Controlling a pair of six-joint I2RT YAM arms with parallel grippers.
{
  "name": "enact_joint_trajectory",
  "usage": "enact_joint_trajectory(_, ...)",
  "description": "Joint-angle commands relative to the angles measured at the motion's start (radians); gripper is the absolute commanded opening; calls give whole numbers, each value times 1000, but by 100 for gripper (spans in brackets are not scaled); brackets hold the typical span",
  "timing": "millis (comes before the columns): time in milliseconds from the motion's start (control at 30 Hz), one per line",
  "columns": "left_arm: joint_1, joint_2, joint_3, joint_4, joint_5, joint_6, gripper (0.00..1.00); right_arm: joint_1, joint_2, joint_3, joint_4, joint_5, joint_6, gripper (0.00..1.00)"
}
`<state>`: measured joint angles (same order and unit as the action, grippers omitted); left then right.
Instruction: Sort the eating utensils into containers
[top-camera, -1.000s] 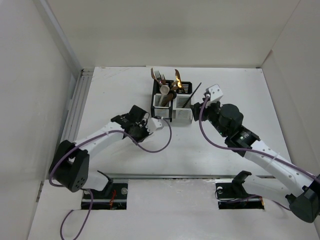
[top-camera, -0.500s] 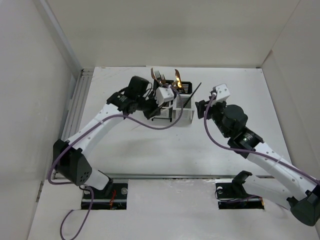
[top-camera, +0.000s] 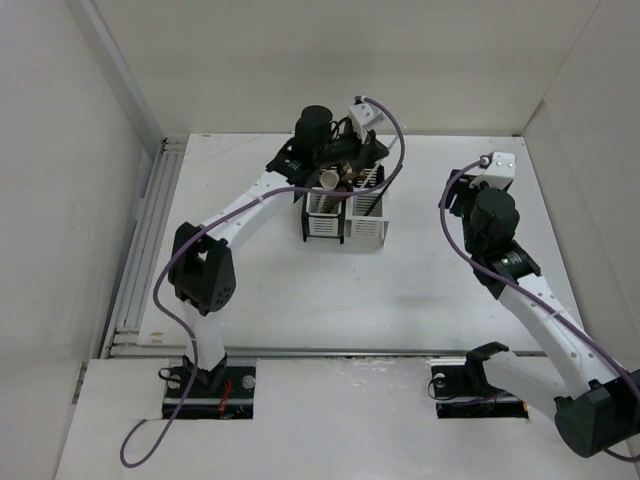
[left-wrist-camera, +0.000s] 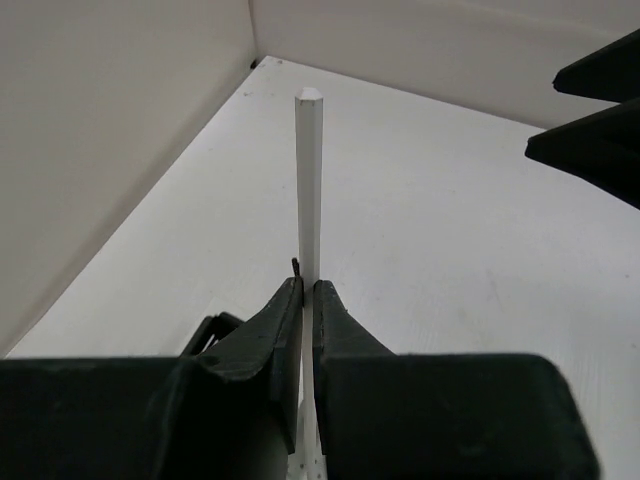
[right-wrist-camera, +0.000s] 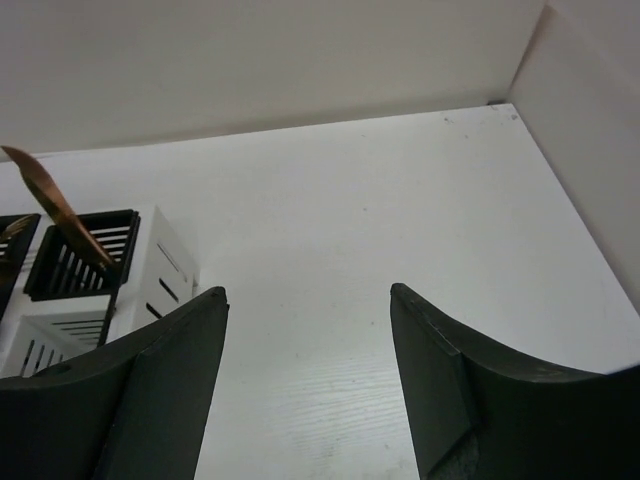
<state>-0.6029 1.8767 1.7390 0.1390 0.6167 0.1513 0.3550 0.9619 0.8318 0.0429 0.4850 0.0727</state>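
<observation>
The two joined containers (top-camera: 345, 212) stand at the table's far middle, white walls under black slotted tops. A cream spoon (top-camera: 328, 180) and copper utensils stand in them; a black chopstick (top-camera: 391, 180) leans out to the right. My left gripper (top-camera: 366, 150) hovers over their far side. In the left wrist view it (left-wrist-camera: 308, 286) is shut on a white chopstick (left-wrist-camera: 309, 180) that pokes straight out past the fingertips. My right gripper (right-wrist-camera: 307, 293) is open and empty, off to the right (top-camera: 453, 198) of the containers. It sees a container (right-wrist-camera: 150, 262) and a copper knife (right-wrist-camera: 55, 205).
White walls close in the table at the back and on both sides, with a metal rail (top-camera: 150, 230) along the left. Purple cables (top-camera: 300, 185) trail along both arms. Bare white tabletop (right-wrist-camera: 330, 220) lies under the right gripper.
The left arm has swung up from the near left of the containers to above their far side, carrying the chopstick. The right arm has drawn back to the right, away from the containers.
</observation>
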Motion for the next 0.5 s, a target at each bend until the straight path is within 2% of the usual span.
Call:
enact_joint_trajectory(0,-18,16,54,249,15,-90,0,-28,-5,40,-14,-31,-11,71)
enact_joint_trajectory(167,-37,61,63,326,-3,-128,0,-62,-26,21,-23,-57,-34,71)
enact_joint_trajectory(467,-38,48,-192,445,-77,-128,0,-82,-55,12,-41,-66,-68,71)
